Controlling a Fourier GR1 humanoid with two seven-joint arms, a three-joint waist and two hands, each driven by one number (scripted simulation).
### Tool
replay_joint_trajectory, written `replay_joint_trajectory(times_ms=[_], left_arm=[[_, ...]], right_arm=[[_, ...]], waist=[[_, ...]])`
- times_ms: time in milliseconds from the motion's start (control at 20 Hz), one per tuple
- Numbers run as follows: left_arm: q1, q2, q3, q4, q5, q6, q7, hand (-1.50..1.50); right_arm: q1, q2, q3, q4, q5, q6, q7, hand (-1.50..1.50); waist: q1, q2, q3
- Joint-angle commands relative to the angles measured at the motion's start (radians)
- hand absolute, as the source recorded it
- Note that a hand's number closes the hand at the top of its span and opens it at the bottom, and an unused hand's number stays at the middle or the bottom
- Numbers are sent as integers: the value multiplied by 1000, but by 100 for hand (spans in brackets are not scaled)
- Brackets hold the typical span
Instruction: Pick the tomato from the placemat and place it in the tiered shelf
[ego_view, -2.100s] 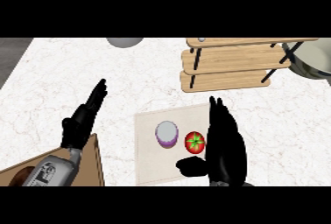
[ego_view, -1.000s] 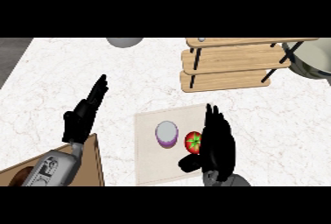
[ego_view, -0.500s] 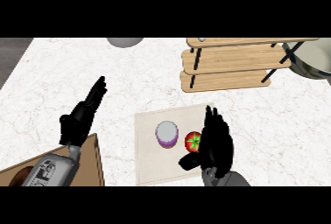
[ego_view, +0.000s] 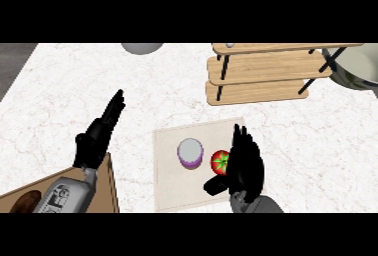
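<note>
1. Well, the small dark marks on my grey left forearm (ego_view: 66, 197) are too tiny for me to read.
2. One tomato (ego_view: 219, 161) lies on the placemat (ego_view: 173, 190). It is round and red with a green star on top.
3. Just beside it, on its left, sits one round thing (ego_view: 190, 152) with a purple side and a pale flat top.
4. That makes two things on one placemat. The mat is pale, flat and square, and it lies a bit crooked on the white stone counter (ego_view: 74, 85), which has thin pink lines in it.
5. My right hand (ego_view: 244, 165) is black and stands right at the tomato's right side, hiding its edge. The fingers are straight and point up, so the hand is wide and holds nothing. I cannot tell if it touches the tomato.
6. My left hand (ego_view: 94, 140) rests on the left, well apart from the mat, with straight fingers up and nothing in it.
7. One tiered shelf (ego_view: 258, 67) stands at the top right. I count three flat wooden boards on thin black legs.
8. One grey round bowl (ego_view: 142, 47) peeks in at the top edge.
9. One brown wooden board (ego_view: 107, 192) sits in the bottom left corner under my left arm.
</note>
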Motion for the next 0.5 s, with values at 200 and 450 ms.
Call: replay_joint_trajectory(times_ms=[200, 450], left_arm=[[0, -16, 25, -7, -28, -26, 2, 0], [57, -16, 46, -45, -45, -41, -7, 0]], right_arm=[[-39, 9, 55, 61, -23, 16, 148, 150], [-2, 9, 10, 60, 55, 28, 40, 150]], waist=[[1, 0, 0], [0, -1, 0]])
